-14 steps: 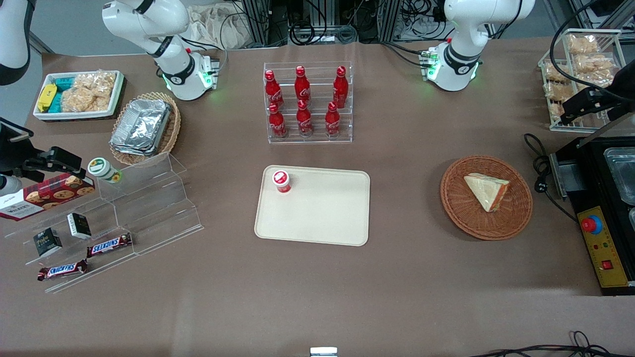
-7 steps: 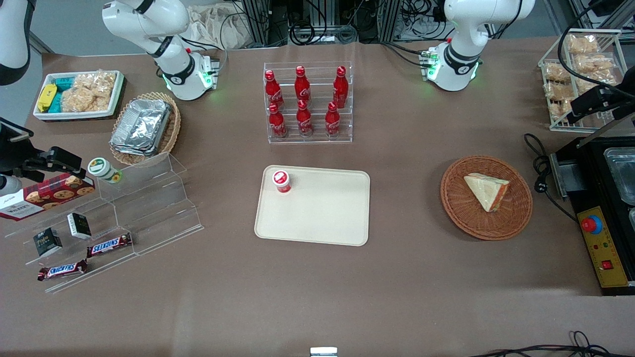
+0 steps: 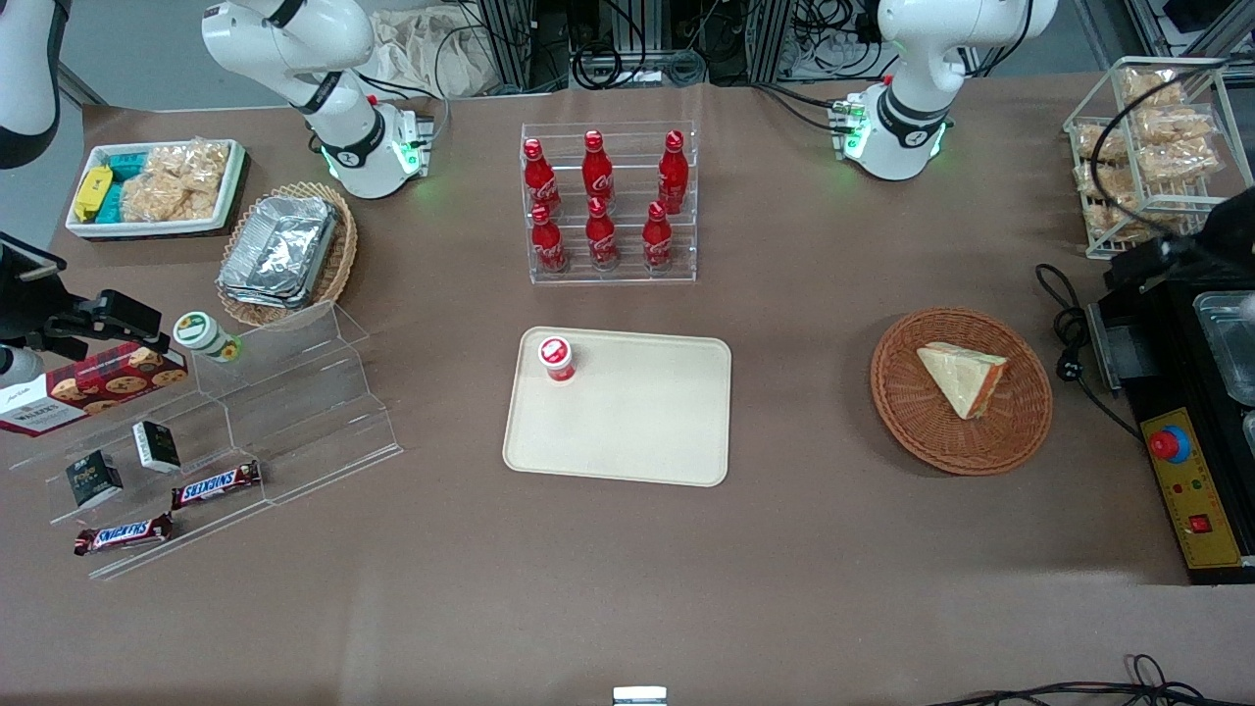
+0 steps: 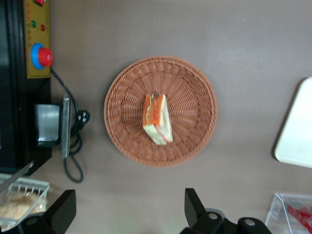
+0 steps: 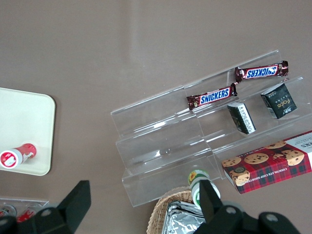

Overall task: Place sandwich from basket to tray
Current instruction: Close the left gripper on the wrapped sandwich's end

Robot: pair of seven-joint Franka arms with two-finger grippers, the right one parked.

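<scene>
The sandwich (image 3: 963, 378), a wrapped wedge with an orange-red and green edge, lies in the round reddish-brown basket (image 3: 912, 431) toward the working arm's end of the table. The cream tray (image 3: 637, 431) lies flat at the table's middle. My left gripper (image 3: 1149, 263) hangs high at the working arm's end, beside the basket and farther from the front camera than the sandwich. In the left wrist view the gripper (image 4: 129, 210) is open and empty, apart from the sandwich (image 4: 157, 118) in the basket (image 4: 195, 92); a tray corner (image 4: 297, 131) shows too.
A small red-capped bottle (image 3: 556, 358) stands on the tray. A black appliance (image 3: 1191, 392) with a red button (image 3: 1169, 444) and a cable (image 3: 1069, 324) stands beside the basket. A wire rack of snack bags (image 3: 1147, 147) and a cola bottle rack (image 3: 608, 206) stand farther back.
My left gripper has moved down a little and slightly sideways. The sandwich, basket and tray have not moved.
</scene>
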